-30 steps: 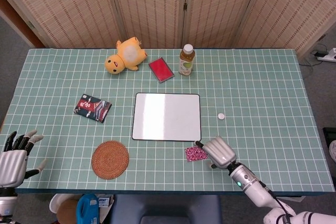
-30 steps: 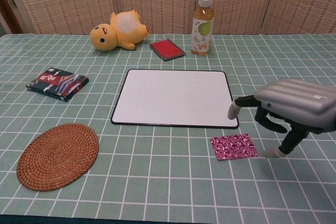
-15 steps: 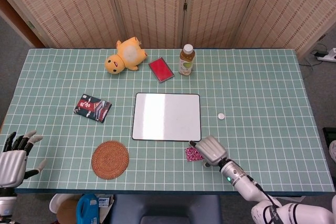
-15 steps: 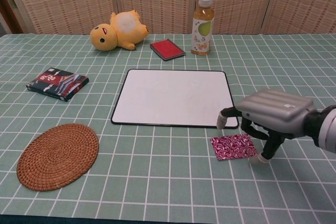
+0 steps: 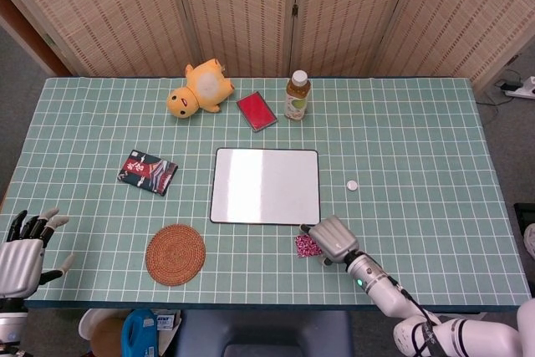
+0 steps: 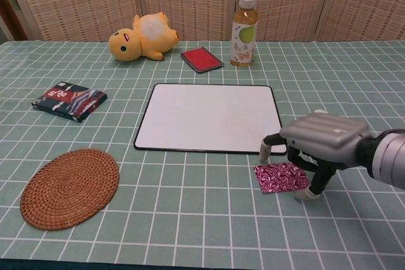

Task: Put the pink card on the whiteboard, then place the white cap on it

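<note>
- Head view: the pink card (image 5: 306,245) lies flat on the table near the front edge, just off the whiteboard's (image 5: 264,186) front right corner and apart from it.
- The right hand (image 5: 333,239) sits over the card's right part and hides it; from above I cannot tell whether any finger touches the card.
- The white cap (image 5: 352,185) rests alone on the cloth to the right of the whiteboard, well back from the hand.
- The left hand (image 5: 23,258) hangs off the table's front left corner with fingers spread and nothing in it.
- Chest view: the right hand (image 6: 316,150) arches above the card (image 6: 279,176), fingers apart and holding nothing; one fingertip (image 6: 265,152) comes down by the whiteboard's (image 6: 209,117) front right corner, and another digit meets the cloth just off the card's front right corner.
- The card looks thin, light and flat against the cloth, so it probably offers little edge to catch; I judge a pinch at its right edge, or a slide until an edge lifts, the likeliest hold.
- It may bend or slip in a loose pinch.
- The cap shows only partly in this view, behind the right hand; small and rigid, it should suit a fingertip pinch across its rim.
</note>
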Tool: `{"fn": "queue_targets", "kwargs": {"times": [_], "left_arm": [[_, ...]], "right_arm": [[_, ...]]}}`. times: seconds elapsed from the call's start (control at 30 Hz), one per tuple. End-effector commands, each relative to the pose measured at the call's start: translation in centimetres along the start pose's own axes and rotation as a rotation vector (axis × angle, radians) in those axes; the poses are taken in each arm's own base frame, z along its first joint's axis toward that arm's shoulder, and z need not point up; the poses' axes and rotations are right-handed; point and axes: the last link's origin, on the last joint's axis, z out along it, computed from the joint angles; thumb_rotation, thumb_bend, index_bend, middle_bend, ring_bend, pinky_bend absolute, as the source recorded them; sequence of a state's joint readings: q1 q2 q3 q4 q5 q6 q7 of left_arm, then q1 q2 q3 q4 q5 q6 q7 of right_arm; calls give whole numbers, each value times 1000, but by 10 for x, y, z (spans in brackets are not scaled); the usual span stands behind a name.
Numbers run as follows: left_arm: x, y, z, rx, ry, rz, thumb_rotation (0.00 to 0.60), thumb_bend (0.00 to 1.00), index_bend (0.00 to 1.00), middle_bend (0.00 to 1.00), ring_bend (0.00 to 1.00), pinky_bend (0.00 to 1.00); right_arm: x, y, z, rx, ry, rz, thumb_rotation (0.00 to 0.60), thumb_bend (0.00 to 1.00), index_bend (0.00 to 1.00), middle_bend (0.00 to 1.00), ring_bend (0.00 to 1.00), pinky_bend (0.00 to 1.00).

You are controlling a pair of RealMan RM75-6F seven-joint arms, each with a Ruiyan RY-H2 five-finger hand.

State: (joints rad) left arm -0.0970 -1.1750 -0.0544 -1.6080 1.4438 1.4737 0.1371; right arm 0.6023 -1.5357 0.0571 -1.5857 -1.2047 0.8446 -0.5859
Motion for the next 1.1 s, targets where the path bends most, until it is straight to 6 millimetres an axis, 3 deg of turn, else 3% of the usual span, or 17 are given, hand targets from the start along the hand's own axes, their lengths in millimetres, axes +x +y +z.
{"fn": "queue_targets", "kwargs": {"times": [0.03, 0.43, 1.1], "left_arm": [[0, 0, 0, 1, 2, 1, 600, 220, 243, 169, 170, 46], [-1, -1, 0, 5, 0, 0, 600, 220, 243, 169, 170, 46], [-2, -2, 0, 7, -3, 3, 600, 220, 241, 169, 170, 46]], "right_arm": [[1, 0, 1, -2, -8, 3, 600, 161, 270, 836, 991, 1000], [1, 4, 6, -16, -37, 17, 600, 185, 284, 836, 991, 1000], [2, 6, 5, -22, -34, 25, 600, 217, 403, 847, 992, 1000]]}}
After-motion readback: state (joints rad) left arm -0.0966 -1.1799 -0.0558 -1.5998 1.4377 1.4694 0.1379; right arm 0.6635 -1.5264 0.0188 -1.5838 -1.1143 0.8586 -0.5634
